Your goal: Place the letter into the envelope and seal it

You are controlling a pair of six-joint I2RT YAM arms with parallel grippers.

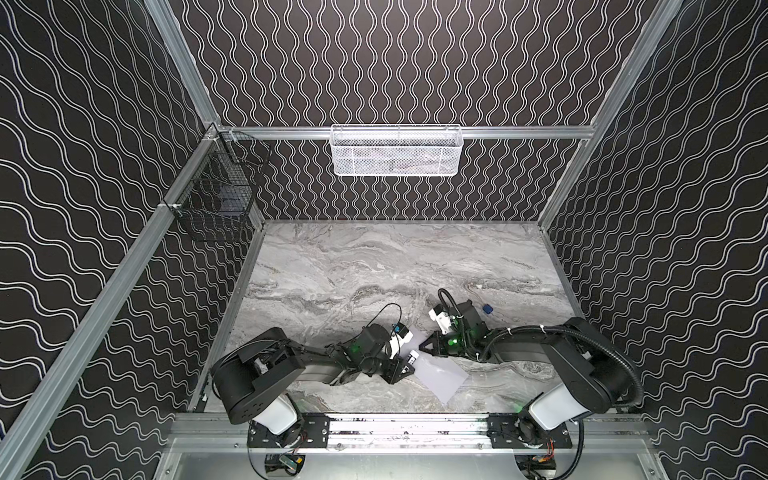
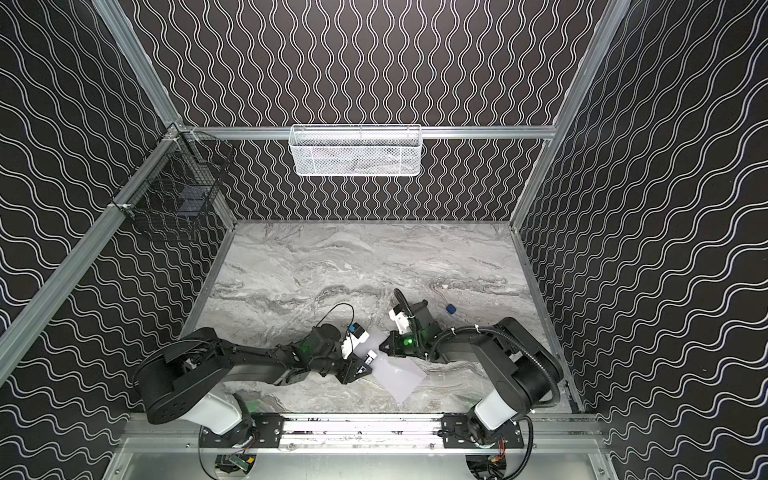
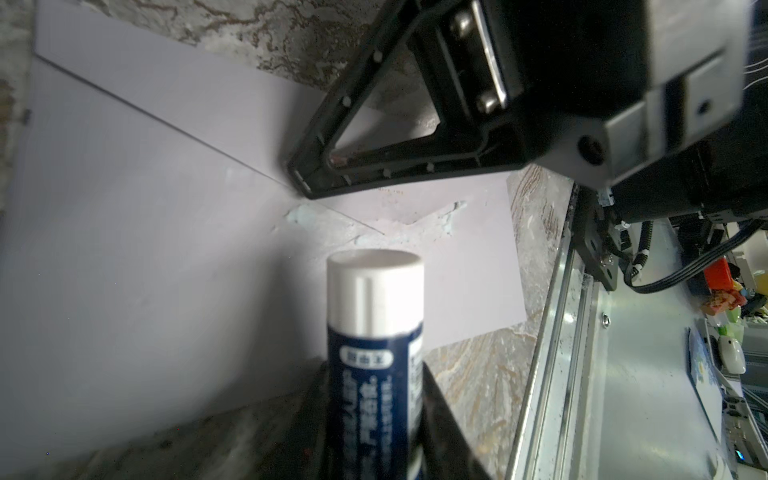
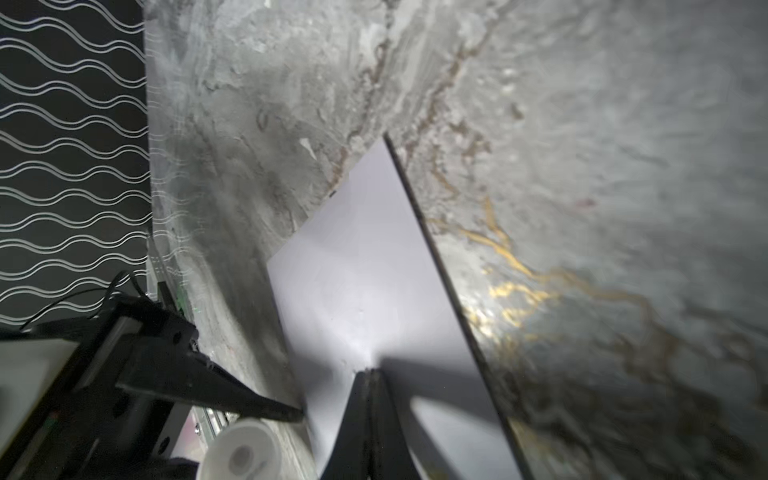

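Note:
The pale lavender envelope [image 1: 438, 374] [image 2: 399, 376] lies flat near the table's front edge, with dried glue smears [image 3: 374, 226] on it. My left gripper [image 1: 409, 365] [image 3: 374, 436] is shut on a blue glue stick [image 3: 374, 332] [image 1: 413, 356] with its white cap on, held just above the envelope's left side. My right gripper [image 1: 424, 348] [image 4: 370, 374] is shut, and its tips rest on the envelope's flap [image 4: 365, 270] at the far end. Whether paper is pinched between them I cannot tell. The letter is out of view.
A small blue object [image 1: 487, 309] lies on the marble table behind the right arm. A white mesh basket [image 1: 395, 149] hangs on the back wall and a black wire basket [image 1: 220, 195] on the left rail. A metal rail [image 1: 407, 428] runs along the front.

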